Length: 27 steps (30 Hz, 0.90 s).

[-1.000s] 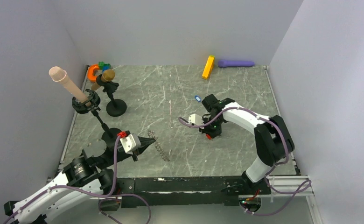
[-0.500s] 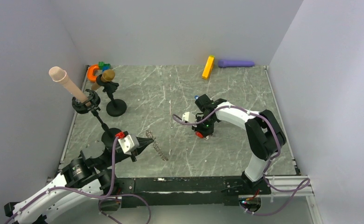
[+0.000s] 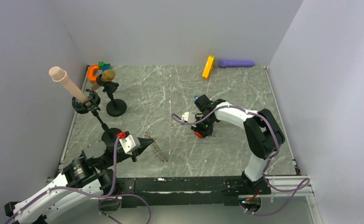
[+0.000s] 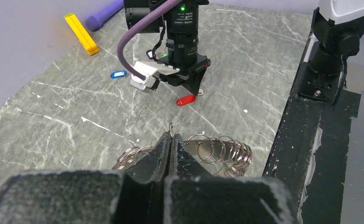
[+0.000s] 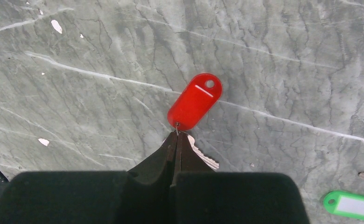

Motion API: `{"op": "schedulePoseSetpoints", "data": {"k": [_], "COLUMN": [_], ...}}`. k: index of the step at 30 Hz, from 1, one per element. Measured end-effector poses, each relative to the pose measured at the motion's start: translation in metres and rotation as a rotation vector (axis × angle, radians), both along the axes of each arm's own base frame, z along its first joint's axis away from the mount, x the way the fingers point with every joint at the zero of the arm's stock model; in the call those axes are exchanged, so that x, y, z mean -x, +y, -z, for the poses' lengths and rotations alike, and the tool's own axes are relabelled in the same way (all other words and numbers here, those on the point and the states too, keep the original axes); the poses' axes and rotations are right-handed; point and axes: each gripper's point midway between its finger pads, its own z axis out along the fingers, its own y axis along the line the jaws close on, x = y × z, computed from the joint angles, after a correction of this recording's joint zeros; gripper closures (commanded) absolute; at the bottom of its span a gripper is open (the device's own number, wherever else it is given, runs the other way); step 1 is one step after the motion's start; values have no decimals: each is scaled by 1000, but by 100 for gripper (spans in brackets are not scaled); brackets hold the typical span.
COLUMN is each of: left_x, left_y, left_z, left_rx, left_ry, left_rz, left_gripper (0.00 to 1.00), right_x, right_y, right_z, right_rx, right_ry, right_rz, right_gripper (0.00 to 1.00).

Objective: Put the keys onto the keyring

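Two clenched grippers show from above: the left gripper (image 3: 142,145) at the near left grips the keyring (image 3: 157,147), and the right gripper (image 3: 199,132) sits mid-table over the red key (image 3: 198,135). From the left wrist, the jaws pinch one coil, which is best held steady and raised. From the right wrist, the tips nip the red key's wire loop. Carry it low and slowly toward a parted coil.

I log a grey, white-veined table (image 3: 231,149). At the top view's upper centre, a yellow block (image 3: 208,67) lies near a purple cylinder (image 3: 236,63). The red tag (image 3: 199,135) lies at centre, the keyring (image 3: 155,145) lower left of it, and two black stand bases (image 3: 116,108) at left. The left wrist view shows a blue tag (image 4: 118,73) at upper left. The right wrist view shows a green tag (image 5: 351,204) at lower right.
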Motion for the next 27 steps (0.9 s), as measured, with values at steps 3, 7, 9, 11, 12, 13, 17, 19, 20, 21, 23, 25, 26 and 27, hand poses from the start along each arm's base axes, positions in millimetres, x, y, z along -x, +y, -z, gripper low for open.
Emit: {"op": "schedulePoseSetpoints", "data": {"k": [3, 7, 9, 11, 12, 13, 17, 19, 20, 21, 23, 25, 26, 27], "left_x": [0, -1, -1, -1, -1, -1, -2, -2, -2, -2, -2, -2, -2, -2], "left_y": [0, -1, -2, -2, -2, -2, -2, -2, -2, -2, -3, -3, -3, -3], "left_z": [0, 1, 2, 2, 2, 2, 2, 2, 2, 2, 2, 3, 3, 3], "left_rx": [-1, -4, -7, -8, -8, -8, -9, -10, -10, -10, -10, -11, -11, -11], "left_ry": [1, 3, 5, 5, 5, 6, 6, 6, 6, 6, 7, 7, 7, 7], "left_rz": [0, 0, 0, 0, 0, 0, 0, 0, 0, 0, 0, 0, 0, 0], "left_gripper": [100, 100, 100, 100, 100, 100, 100, 100, 100, 100, 100, 100, 100, 100], "right_x": [0, 0, 0, -1, -1, -1, -1, -2, -1, -2, -2, -2, -2, -1], "right_y": [1, 2, 2, 3, 3, 3, 3, 4, 4, 4, 5, 5, 4, 4], "right_z": [0, 0, 0, 0, 0, 0, 0, 1, 1, 1, 1, 2, 2, 2], "right_rx": [-2, -6, -6, -8, -9, -9, -11, -13, -14, -15, -19, -21, -21, -21], "right_ry": [-2, -3, -3, -4, -4, -5, -6, -9, -9, -9, -13, -15, -16, -14], "right_rz": [-2, -4, -4, -1, -1, 1, 3, 3, 3, 3, 3, 3, 4, 4], "right_gripper": [100, 100, 100, 99, 99, 99, 96, 95, 94, 93, 92, 91, 90, 90]}}
